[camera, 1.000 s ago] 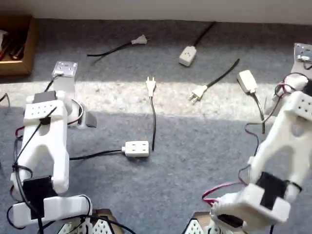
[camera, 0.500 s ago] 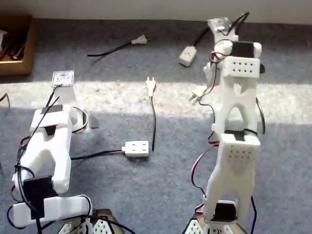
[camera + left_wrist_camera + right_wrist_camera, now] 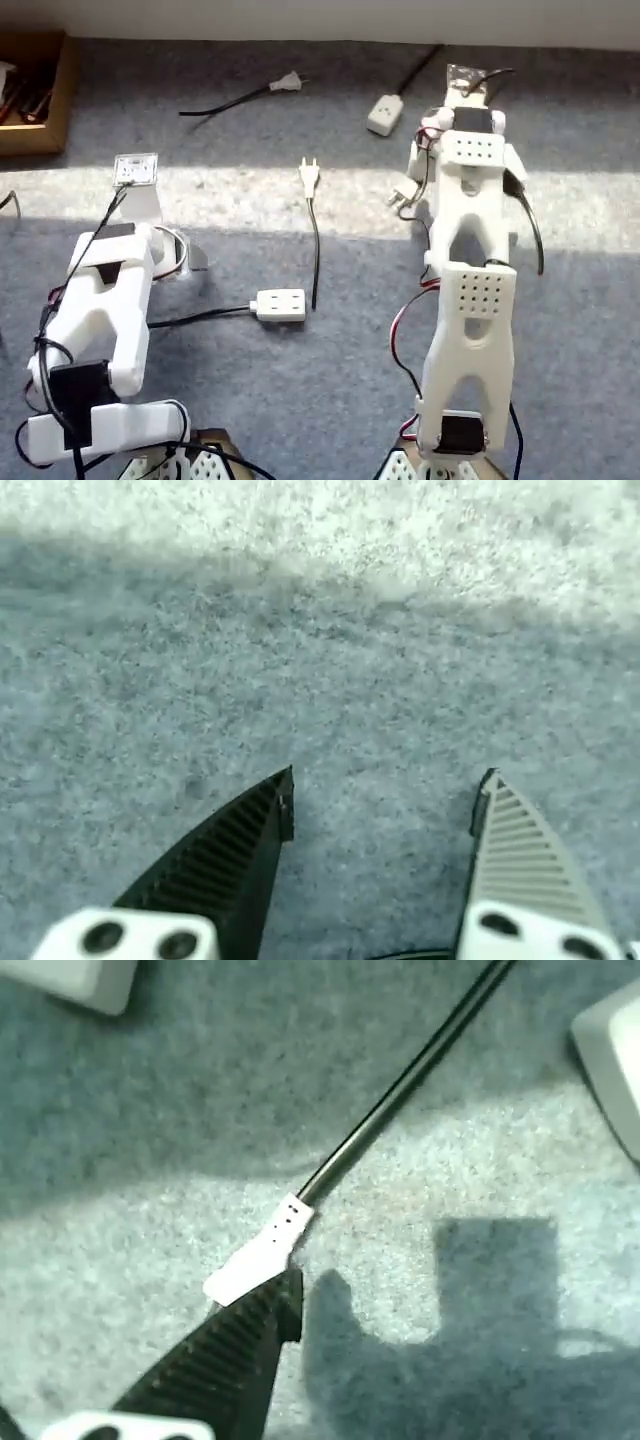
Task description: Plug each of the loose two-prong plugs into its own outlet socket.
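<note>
Currently, the left gripper [image 3: 385, 800] hangs spread open over grey carpet [image 3: 300, 630] to the left of the white outlet strip [image 3: 281, 304], while the right gripper [image 3: 414, 180] sits beyond and right of that strip, just beside a white two-prong plug [image 3: 255, 1260] lying flat on the carpet, fully open.

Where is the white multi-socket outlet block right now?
High view: the white outlet block lies on the grey carpet between the two arms, with the black cord of the middle plug ending just to its right.
</note>
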Robot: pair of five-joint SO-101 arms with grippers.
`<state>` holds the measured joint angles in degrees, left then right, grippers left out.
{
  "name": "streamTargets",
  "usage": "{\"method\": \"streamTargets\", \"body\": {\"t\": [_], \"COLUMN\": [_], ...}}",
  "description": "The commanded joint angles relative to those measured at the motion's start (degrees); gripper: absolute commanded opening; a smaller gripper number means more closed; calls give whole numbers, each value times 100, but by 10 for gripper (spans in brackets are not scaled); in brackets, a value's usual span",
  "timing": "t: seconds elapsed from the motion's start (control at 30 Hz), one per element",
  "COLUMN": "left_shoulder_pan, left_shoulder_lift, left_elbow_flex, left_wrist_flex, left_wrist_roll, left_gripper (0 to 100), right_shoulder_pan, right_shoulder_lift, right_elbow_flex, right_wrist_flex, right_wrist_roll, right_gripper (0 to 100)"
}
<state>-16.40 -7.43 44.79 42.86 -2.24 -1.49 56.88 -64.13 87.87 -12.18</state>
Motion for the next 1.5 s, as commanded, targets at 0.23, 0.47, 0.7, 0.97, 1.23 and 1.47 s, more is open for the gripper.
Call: {"method": "streamTargets", "body": {"t": [0.23, 0.47, 0.7, 0.97, 1.23, 1.47], "left_shoulder_pan": [180, 374, 374, 365, 382, 382], "left_shoulder_lift": [-145, -145, -145, -145, -145, -145], "left_elbow_flex": [31, 145, 145, 154, 171, 171], "left_wrist_flex": [-229, -229, -229, -229, -229, -229], "left_wrist_roll": [-360, -387, -387, -387, -387, -387], "left_gripper": [295, 295, 295, 295, 295, 295], "right_shoulder_pan": [-119, -462, -400, -382, -356, -400], "right_shoulder_lift": [-84, -75, 198, 901, 857, 919], "right_elbow_flex": [-453, -479, -470, -681, -901, -1007], "right_wrist_flex": [-523, -884, -901, -1121, -1147, -1147], "right_wrist_roll": [-2708, -2884, -2611, -2593, -2585, -2092], "right_gripper": [586, 585, 579, 309, 300, 300]}}
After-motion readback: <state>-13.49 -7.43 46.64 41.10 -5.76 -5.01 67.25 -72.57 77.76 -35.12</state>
